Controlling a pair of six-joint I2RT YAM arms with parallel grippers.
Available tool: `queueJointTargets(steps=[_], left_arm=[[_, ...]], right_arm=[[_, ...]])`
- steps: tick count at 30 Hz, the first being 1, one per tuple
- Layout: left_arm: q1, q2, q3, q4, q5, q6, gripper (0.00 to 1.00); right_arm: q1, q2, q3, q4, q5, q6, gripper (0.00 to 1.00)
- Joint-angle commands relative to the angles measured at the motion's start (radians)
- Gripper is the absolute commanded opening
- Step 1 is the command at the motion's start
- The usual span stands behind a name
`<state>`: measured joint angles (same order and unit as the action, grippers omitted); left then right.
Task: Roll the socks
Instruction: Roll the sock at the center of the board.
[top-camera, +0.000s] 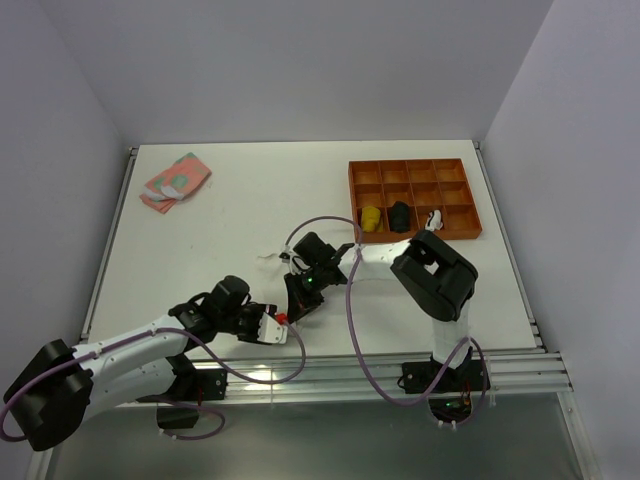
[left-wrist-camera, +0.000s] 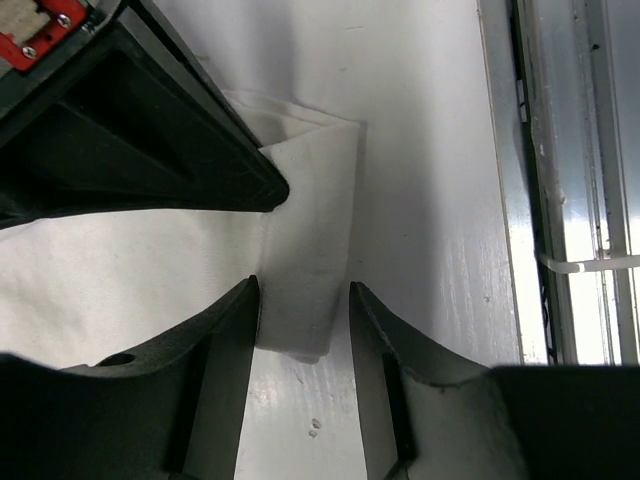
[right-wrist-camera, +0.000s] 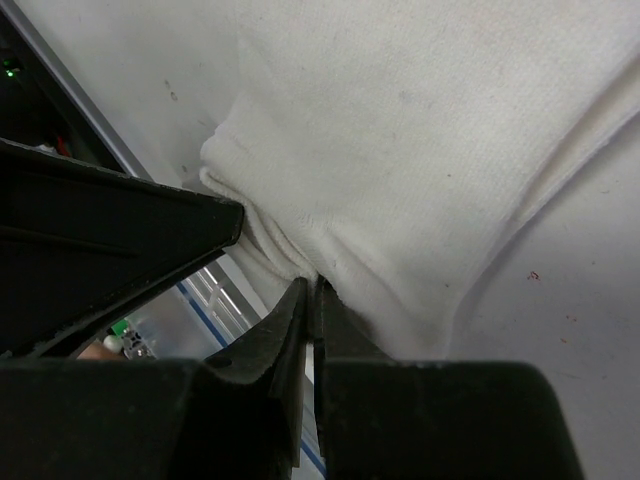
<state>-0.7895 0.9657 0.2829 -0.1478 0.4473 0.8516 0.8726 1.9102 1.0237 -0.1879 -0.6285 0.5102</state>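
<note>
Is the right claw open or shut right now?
Shut. The right claw is closed tight, pinching a fold of the white sock.

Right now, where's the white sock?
Wrist views show the white sock front-centre on the table; right gripper pinches its edge, open left gripper straddles it.

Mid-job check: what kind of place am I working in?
Probably a lab test cell, not a home: a white table boxed in by plain walls, an aluminium mounting rail, an orange compartment tray. The right gripper pinches a white sock.
</note>
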Motion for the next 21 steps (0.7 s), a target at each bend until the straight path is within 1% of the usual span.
queueJointTargets(steps=[1,2,5,8,9,12,17,21], left_arm=[[0.003,-0.03,0.004,0.039,-0.005,-0.015,0.46],[0.003,-0.033,0.002,0.08,-0.037,-0.028,0.46],[0.004,-0.033,0.004,0.125,-0.081,-0.054,0.46],[0.003,-0.035,0.024,0.105,-0.068,-0.057,0.46],[0.003,-0.039,0.035,0.073,-0.04,-0.052,0.47],[0.003,-0.058,0.042,0.051,-0.01,-0.074,0.48],[-0.001,-0.085,0.041,0.039,-0.013,-0.086,0.48],[-0.016,-0.105,0.038,-0.005,0.01,-0.082,0.49]], right_arm=[[0.02,0.075,-0.037,-0.157,0.153,-0.039,0.0],[0.02,0.076,-0.034,-0.154,0.15,-0.038,0.0],[0.02,0.085,-0.028,-0.154,0.15,-0.036,0.0],[0.02,0.082,-0.031,-0.151,0.148,-0.035,0.0],[0.019,0.082,-0.033,-0.154,0.154,-0.035,0.0],[0.02,0.081,-0.039,-0.153,0.154,-0.033,0.0],[0.017,0.089,-0.037,-0.15,0.156,-0.035,0.0],[0.019,0.099,-0.031,-0.151,0.158,-0.032,0.0]])
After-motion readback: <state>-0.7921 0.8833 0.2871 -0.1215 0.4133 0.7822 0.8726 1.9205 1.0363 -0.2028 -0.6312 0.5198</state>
